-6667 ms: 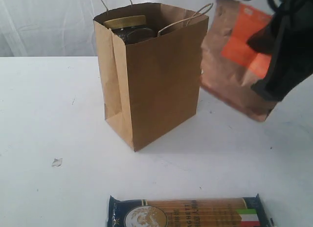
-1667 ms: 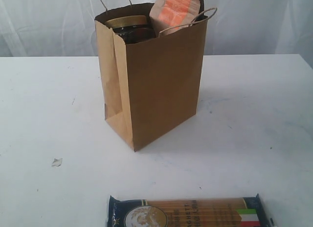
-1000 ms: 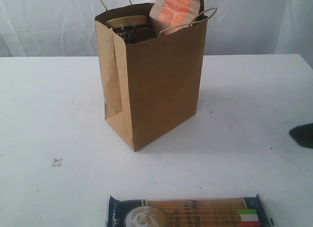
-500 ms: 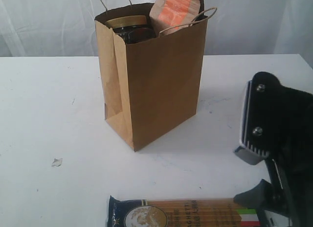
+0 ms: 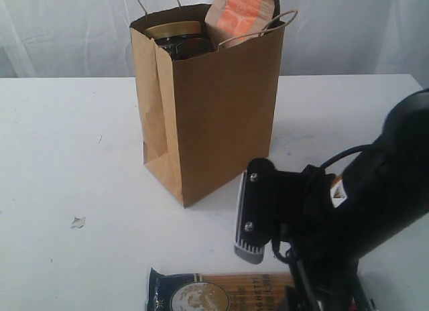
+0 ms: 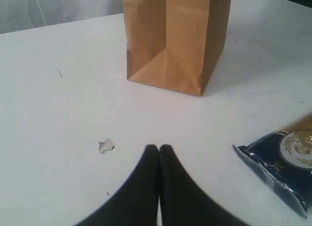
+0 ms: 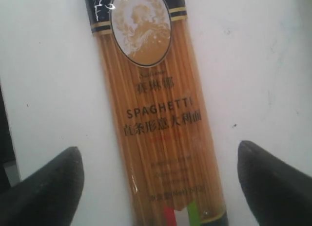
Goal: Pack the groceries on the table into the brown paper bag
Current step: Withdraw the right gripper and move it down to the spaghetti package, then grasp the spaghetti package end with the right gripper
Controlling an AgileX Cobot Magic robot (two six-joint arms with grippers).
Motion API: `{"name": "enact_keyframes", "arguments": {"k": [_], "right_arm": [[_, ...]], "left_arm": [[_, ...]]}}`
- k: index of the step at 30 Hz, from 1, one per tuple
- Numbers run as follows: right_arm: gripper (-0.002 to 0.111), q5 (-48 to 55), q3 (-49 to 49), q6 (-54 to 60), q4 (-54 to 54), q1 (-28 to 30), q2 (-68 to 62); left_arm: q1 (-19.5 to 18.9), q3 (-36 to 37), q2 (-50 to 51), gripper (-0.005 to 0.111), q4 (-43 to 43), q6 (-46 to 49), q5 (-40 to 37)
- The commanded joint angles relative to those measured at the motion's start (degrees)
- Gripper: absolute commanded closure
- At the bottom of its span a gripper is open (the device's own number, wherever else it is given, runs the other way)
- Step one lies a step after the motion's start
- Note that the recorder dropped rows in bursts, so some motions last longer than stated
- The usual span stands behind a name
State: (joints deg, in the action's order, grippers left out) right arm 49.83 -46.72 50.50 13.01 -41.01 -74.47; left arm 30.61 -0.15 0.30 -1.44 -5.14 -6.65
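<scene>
Long spaghetti pack lies flat on the near side of the table, in front of the upright brown paper bag, which holds the gold-lidded clear jar and kraft pouch with orange label; the right gripper hangs over the pack's right part. From the left wrist, the left gripper is pressed together above bare table, a small white bit close by. From the right wrist, the right gripper's fingers stand spread wide, one each side of the pack, table showing between
</scene>
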Motion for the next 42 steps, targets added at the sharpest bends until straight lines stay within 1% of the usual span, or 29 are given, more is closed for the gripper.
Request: {"name": "enact_keyframes", "arguments": {"k": [1,7,14,21,24,27,31,42], "right_arm": [[0.026,-3.3,0.2,0.7,0.1,-2.5,-4.2],[0.026,-7.6,0.1,0.7,-0.2,-2.5,-7.5],[0.026,-9.9,-0.2,0.7,-0.2,-2.5,-8.9],[0.026,-8.7,-3.3,0.3,1.2,-2.5,-12.3],[0.026,-7.6,-4.5,0.4,2.8,-4.2,-13.4],[0.026,-7.8,-5.3,1.4,2.7,-8.5,-15.4],[0.026,-9.9,-5.7,2.1,2.6,-11.9,-19.1],[0.026,-11.7,-12.0,3.4,1.6,-14.4,-29.0]], "left_arm": [[-0.3,0.1,-0.3,0.107,-0.3,0.0,0.0],[-0.3,0.1,-0.3,0.107,-0.3,0.0,0.0],[-0.3,0.1,-0.3,0.107,-0.3,0.0,0.0],[-0.3,0.1,-0.3,0.107,-0.3,0.0,0.0],[-0.3,0.1,-0.3,0.107,-0.3,0.0,0.0],[-0.3,0.1,-0.3,0.107,-0.3,0.0,0.0],[-0.3,0.1,-0.3,0.107,-0.3,0.0,0.0],[-0.3,0.1,-0.3,0.107,-0.3,0.0,0.0]]}}
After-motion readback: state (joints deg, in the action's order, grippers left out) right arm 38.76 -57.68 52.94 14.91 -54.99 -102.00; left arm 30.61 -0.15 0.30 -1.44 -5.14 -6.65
